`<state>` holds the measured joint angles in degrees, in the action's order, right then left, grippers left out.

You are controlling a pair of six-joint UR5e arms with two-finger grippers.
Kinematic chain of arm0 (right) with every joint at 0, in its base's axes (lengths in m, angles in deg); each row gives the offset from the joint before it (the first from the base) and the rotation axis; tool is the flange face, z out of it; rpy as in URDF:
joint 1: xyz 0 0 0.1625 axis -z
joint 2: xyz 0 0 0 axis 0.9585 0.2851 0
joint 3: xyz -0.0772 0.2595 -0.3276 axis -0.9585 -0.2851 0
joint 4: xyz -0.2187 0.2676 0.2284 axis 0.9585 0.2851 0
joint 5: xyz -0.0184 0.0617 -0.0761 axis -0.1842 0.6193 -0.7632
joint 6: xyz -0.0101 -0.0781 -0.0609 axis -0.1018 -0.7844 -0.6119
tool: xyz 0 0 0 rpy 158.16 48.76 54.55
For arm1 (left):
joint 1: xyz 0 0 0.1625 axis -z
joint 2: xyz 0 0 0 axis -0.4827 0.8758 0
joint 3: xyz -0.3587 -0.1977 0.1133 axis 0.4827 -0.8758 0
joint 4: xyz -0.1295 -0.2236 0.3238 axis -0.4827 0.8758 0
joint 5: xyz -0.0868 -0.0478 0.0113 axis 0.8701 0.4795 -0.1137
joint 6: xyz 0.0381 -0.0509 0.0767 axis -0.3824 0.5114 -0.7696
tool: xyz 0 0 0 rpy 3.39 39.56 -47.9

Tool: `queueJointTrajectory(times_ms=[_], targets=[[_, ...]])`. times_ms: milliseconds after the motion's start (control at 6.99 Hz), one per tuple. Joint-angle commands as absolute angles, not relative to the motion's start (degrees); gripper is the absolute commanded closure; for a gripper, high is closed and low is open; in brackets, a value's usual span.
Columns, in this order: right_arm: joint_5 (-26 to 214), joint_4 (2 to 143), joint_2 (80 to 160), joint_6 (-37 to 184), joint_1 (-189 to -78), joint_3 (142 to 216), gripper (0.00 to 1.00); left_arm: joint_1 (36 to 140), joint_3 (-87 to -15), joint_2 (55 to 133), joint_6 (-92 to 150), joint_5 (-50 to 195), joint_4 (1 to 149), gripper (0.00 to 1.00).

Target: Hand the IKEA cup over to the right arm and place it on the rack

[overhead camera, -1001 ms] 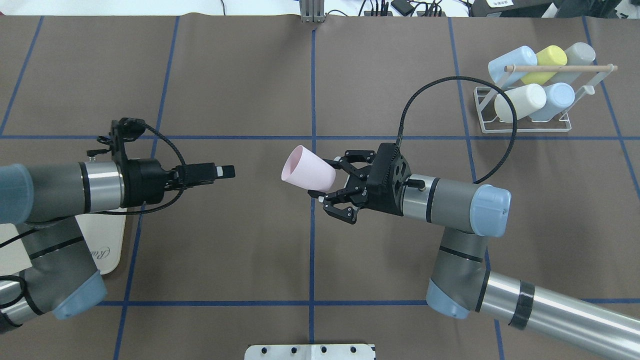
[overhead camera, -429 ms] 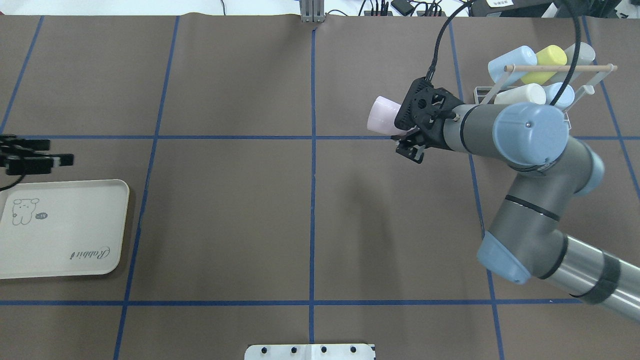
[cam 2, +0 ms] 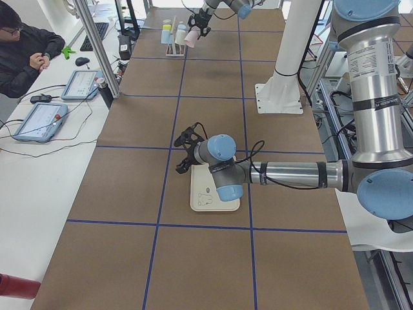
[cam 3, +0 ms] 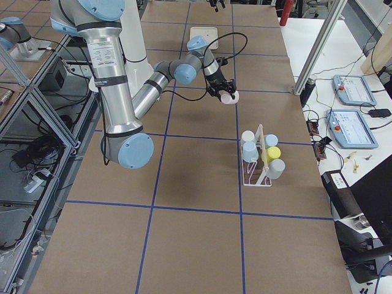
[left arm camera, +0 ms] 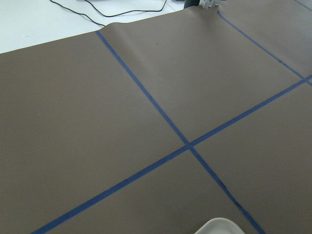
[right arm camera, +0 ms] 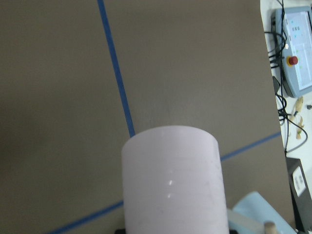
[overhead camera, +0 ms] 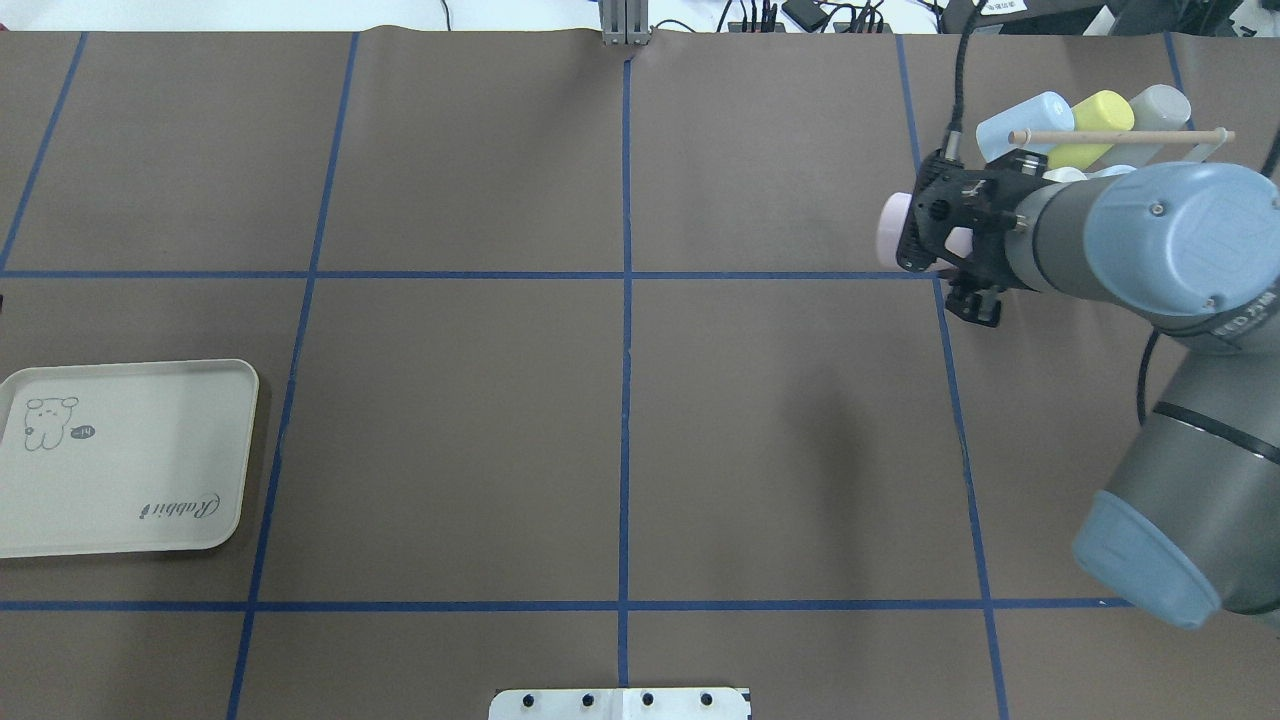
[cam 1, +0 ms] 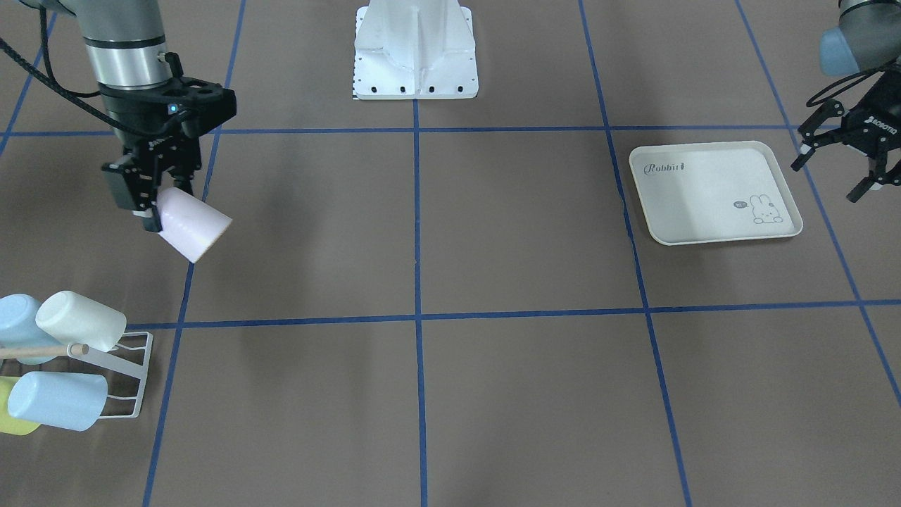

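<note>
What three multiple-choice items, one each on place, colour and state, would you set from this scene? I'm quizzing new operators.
1. Where is the tray relative to the rack?
A. Touching it
B. At the opposite end of the table
C. Beneath it

2. What colour is the cup in the right tool?
A. Yellow
B. Grey
C. Pink

3. How is the left tool?
A. Open and empty
B. Shut on a cup
C. Shut on the tray

Answers: 1 B, the tray lies far across the table from the rack. 2 C, the held cup is pale pink. 3 A, its fingers are spread with nothing between them.
</note>
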<state>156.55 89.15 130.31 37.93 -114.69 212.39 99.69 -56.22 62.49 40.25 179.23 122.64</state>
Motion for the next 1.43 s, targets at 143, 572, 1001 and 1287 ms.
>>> queueJointTrajectory(times_ms=[143, 572, 1001, 1287], targets=[[147.40, 100.46, 141.12, 17.33, -119.73, 217.80, 0.70, 100.84, -56.48, 61.10, 38.52, 179.79, 122.60, 0.00], [136.69, 101.19, 143.08, 7.37, -120.80, 210.98, 0.69, 100.84, -56.57, 60.74, 38.69, 179.79, 122.87, 0.00], [132.35, 100.57, 134.22, 0.30, -123.00, 202.63, 0.76, 100.84, -56.66, 60.74, 39.13, 179.79, 122.95, 0.00], [132.26, 94.10, 133.32, -0.31, -123.79, 196.91, 0.76, 100.84, -56.66, 60.74, 39.13, 179.79, 122.95, 0.00]])
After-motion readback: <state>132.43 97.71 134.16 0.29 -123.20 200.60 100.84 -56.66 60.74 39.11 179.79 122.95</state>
